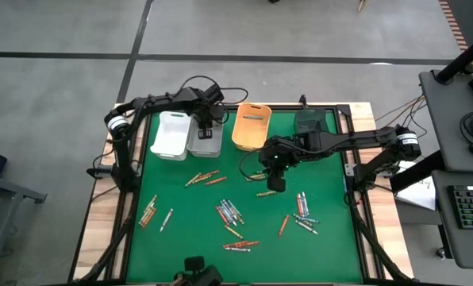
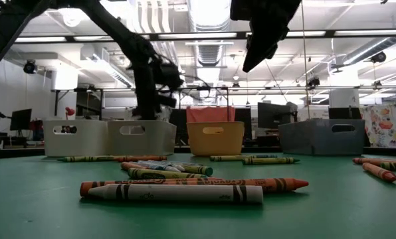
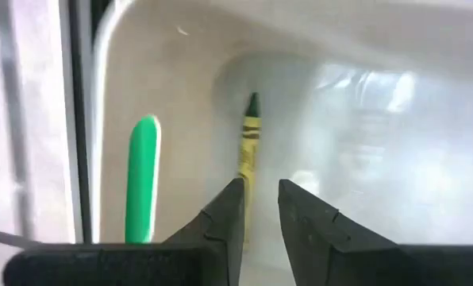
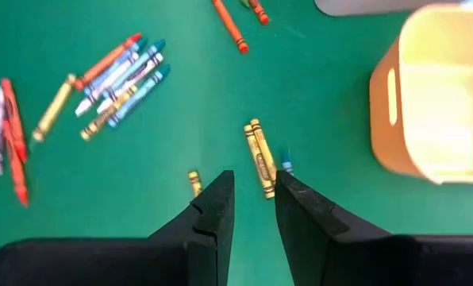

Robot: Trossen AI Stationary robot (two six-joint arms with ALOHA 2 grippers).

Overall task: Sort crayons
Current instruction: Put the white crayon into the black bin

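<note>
Green felt covers the counter [image 1: 181,238], with crayons [image 1: 229,212] scattered loose across its middle and near half in several small clusters. Four bins in a row along the far edge: white bin [image 1: 171,134], grey bin [image 1: 205,137], orange bin [image 1: 251,126], dark bin [image 1: 313,123]. Left gripper [image 3: 259,202] hangs over the grey bin, fingers [image 3: 224,218] slightly spread with a narrow gap, pinching nothing. Just beyond the tips, a yellow-wrapped crayon with a green tip [image 3: 249,135] lies inside the bin against its pale wall, clear of both fingers. Right gripper [image 4: 253,199] hovers above the counter's middle, near the orange bin [image 4: 427,95], fingers parted by a small gap and empty. Below it on the felt, a pair of yellow crayons [image 4: 259,156] side by side, touching; a short yellow stub [image 4: 194,182] just beside them; a bundle of blue and yellow crayons [image 4: 124,78] farther off toward the counter's near edge. Low view: white crayon [image 2: 175,193] nearest the near edge, orange crayon [image 2: 271,184] right behind it, touching.
</note>
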